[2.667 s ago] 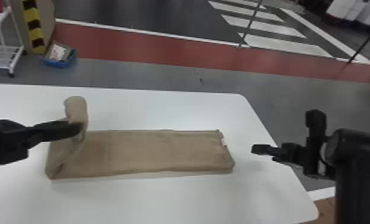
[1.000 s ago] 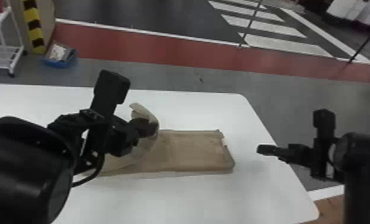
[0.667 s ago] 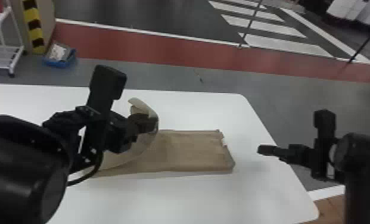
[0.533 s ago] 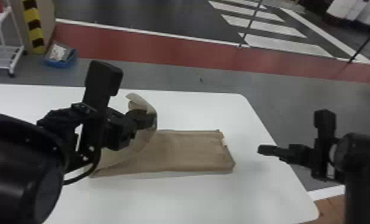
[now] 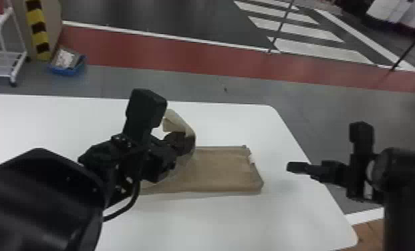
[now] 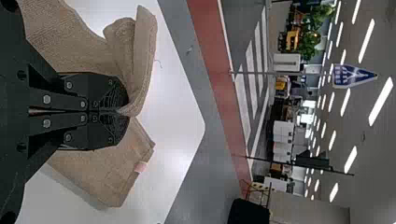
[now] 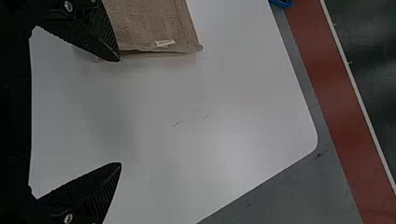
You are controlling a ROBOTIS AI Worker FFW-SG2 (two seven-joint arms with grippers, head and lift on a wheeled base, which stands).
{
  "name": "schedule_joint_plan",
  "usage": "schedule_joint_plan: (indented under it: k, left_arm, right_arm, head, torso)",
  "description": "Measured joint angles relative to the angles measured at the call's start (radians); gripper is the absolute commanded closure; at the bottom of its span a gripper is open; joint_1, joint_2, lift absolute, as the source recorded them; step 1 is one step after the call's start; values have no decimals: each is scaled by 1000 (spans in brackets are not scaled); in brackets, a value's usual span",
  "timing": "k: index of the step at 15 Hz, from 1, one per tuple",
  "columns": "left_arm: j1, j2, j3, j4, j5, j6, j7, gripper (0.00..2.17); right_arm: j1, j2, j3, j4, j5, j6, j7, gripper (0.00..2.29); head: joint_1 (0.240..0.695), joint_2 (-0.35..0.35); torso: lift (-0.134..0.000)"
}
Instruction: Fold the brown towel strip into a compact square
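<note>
Nearest, at eight o'clock with twelve pointing away from the robot, the left arm (image 5: 39, 197) slants over the white surface (image 5: 223, 223). Past it, the flat part of the brown towel strip (image 5: 220, 170) lies along the nine-to-three line, a good base for the fold. At its three o'clock waits the right pincer (image 7: 119, 112), spread wide and empty, probably to leave the landing place free. The left pincer (image 6: 126, 112) is nearly closed, nipping the strip's other end; its raised lip (image 5: 176, 123) curls toward eleven o'clock. Holding it aloft likely lets the layer fold toward three o'clock without dragging.
</note>
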Motion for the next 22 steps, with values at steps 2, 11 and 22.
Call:
schedule_joint_plan:
  k: [2, 11, 22]
  left_arm:
    - [-2, 0, -39, 49, -9, -60, 21, -2]
    - [-4, 0, -90, 86, -35, -129, 14, 39]
    - [130, 22, 190, 3, -4, -177, -62, 43]
  right_arm:
    - [2, -1, -8, -1, -3, 0, 1, 80]
    - [5, -4, -15, -16, -15, 0, 1, 80]
    - [-122, 70, 174, -9, 34, 0, -28, 87]
  head:
    - [695, -350]
    - [695, -350]
    - [695, -350]
  torso:
    - [-124]
    - [-124]
    - [-124]
